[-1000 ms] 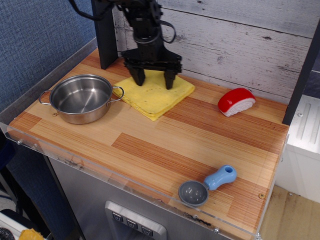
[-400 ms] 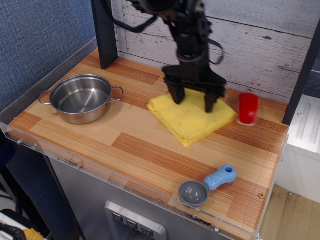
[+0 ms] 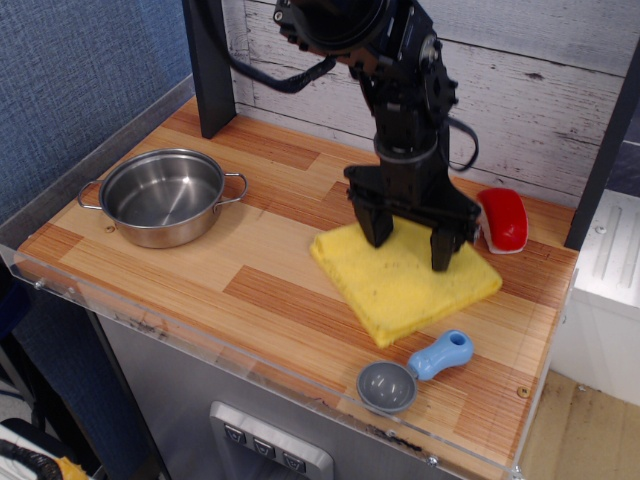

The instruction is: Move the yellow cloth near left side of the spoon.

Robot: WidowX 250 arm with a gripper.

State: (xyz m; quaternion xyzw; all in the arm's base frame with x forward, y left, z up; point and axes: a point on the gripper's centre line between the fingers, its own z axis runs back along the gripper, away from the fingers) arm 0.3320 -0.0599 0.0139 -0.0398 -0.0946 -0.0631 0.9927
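While the gripper (image 3: 410, 240) presses spread-fingered on the yellow cloth (image 3: 405, 280), we should steer toward seven o'clock, stopping left of the spoon (image 3: 412, 373).

One cloth (image 3: 400, 285), one spoon (image 3: 412, 373), one pot (image 3: 163, 196), one red toy (image 3: 503, 219).

Wooden table (image 3: 270, 290) carries yellow cloth (image 3: 400, 285), spoon (image 3: 412, 371), pot (image 3: 164, 196).

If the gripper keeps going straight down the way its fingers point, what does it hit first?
The yellow cloth. The gripper points down with its fingers spread over the cloth's far part, apparently already touching it; beneath that is only the table.
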